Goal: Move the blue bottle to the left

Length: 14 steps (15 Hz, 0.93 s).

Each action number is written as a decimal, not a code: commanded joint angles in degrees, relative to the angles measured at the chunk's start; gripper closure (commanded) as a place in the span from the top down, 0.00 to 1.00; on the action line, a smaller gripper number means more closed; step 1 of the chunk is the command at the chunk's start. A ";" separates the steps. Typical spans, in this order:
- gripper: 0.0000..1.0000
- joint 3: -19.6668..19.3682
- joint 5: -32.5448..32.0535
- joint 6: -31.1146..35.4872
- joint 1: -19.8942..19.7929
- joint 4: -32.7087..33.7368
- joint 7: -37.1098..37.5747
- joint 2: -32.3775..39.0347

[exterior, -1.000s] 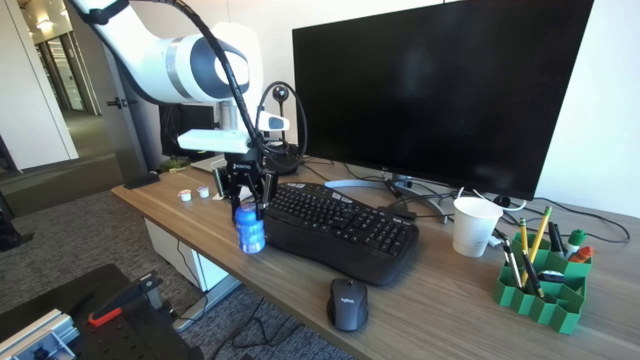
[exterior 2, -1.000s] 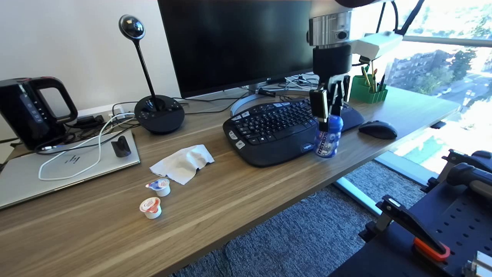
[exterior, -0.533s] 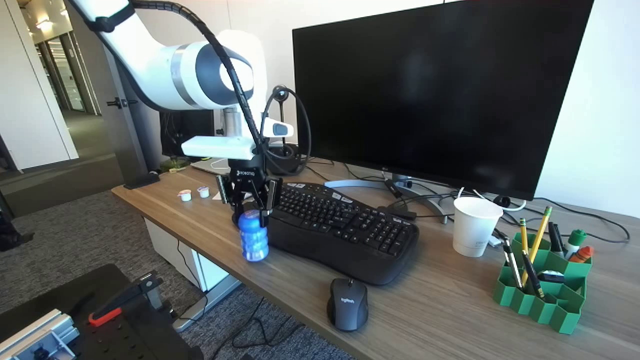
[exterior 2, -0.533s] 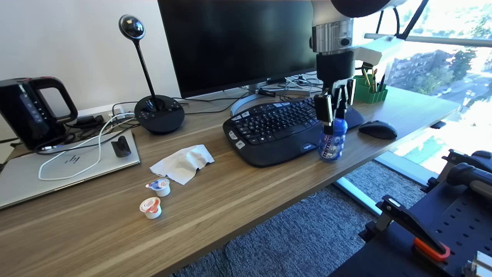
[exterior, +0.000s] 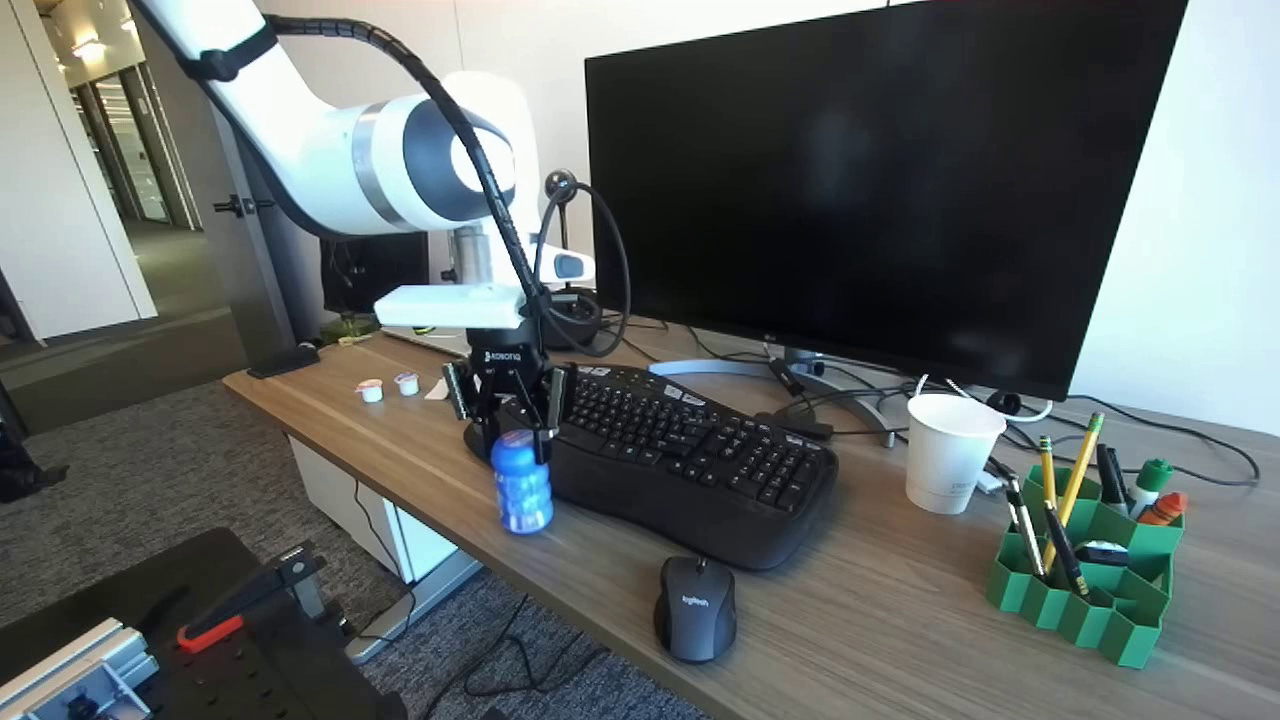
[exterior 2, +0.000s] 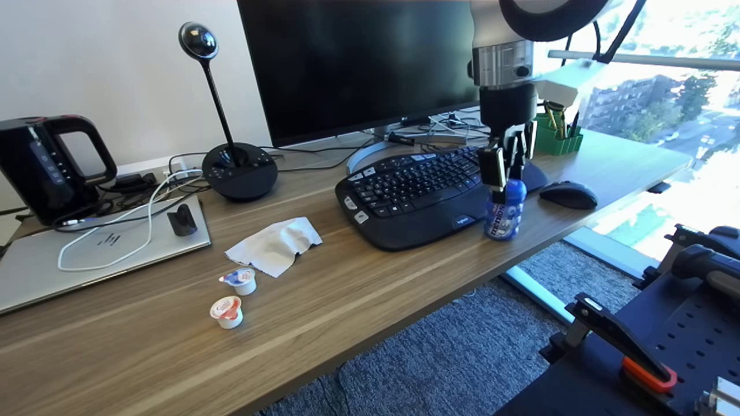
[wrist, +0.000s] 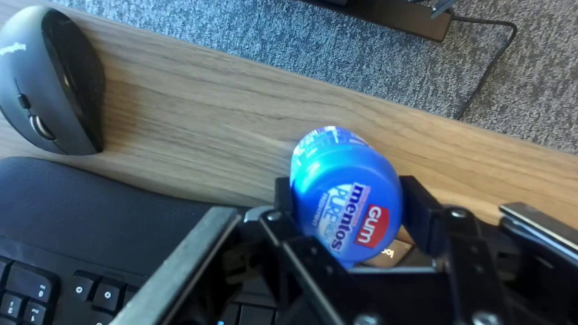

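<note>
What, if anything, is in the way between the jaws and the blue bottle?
Nothing visible: in the wrist view the jaws are closed on the blue bottle, one on each side. The black keyboard lies beside it, not in between.

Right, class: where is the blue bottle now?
In the wrist view, the blue bottle is right of centre, gripped by the pincer, with the mouse at upper left and the keyboard at lower left.

At this table (exterior 2: 347,294) I count one bottle (wrist: 347,198), one keyboard (exterior: 670,455), one mouse (exterior: 697,612), one monitor (exterior: 880,200), one cup (exterior: 953,455), one pen holder (exterior: 1085,625), two pencils (exterior: 1077,480), one laptop (exterior 2: 107,254), one cloth (exterior 2: 276,245) and two creamers (exterior 2: 228,315).
</note>
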 commanded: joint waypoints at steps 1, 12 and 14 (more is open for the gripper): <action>0.35 -1.13 -2.39 2.29 0.99 0.28 1.33 0.53; 1.00 -1.37 -1.87 0.01 0.61 0.96 1.89 -0.57; 1.00 -1.62 -1.06 -1.24 0.17 1.54 2.57 -1.19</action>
